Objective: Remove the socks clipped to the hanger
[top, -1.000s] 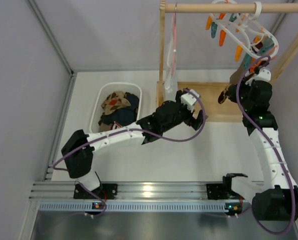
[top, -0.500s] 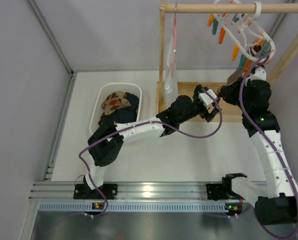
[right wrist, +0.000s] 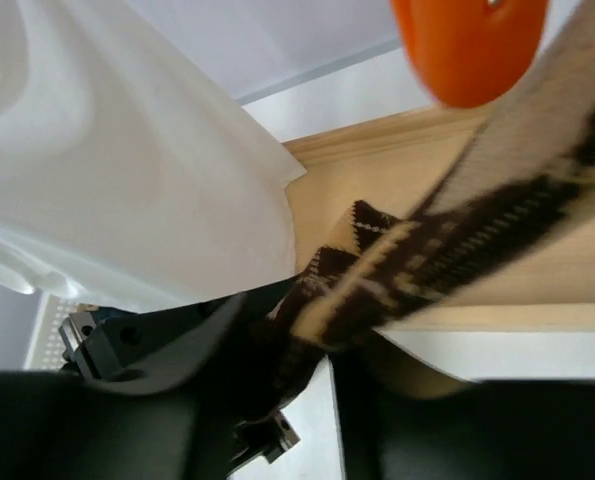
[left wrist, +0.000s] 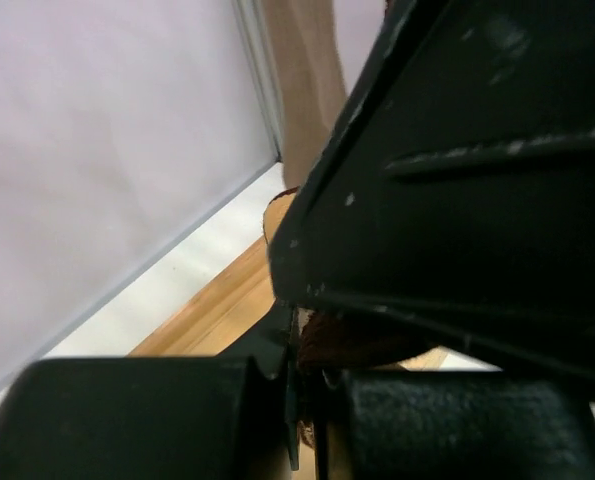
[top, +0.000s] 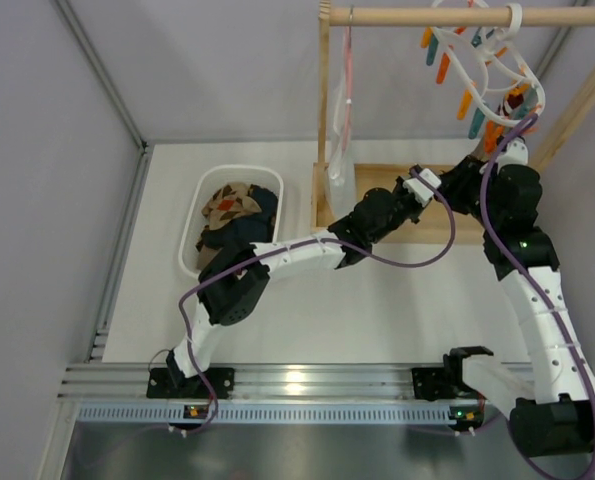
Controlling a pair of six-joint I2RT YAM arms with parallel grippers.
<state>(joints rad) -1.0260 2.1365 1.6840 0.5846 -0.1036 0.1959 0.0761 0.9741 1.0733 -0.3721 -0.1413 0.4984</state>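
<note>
A white bag [right wrist: 127, 170] hung just beside the right gripper [right wrist: 292, 425] and blocked much of its view. The argyle sock [right wrist: 447, 240] ran taut and diagonal from an orange clip [right wrist: 467, 40] on the hanger [top: 533, 78] down between that gripper's narrowly parted fingers; a grip could not be confirmed. The left gripper [top: 429, 188], closed, appeared to pinch the sock's lower end. Below lay a wooden base [right wrist: 397, 165] on a white table [top: 377, 310], with grey walls around.
</note>
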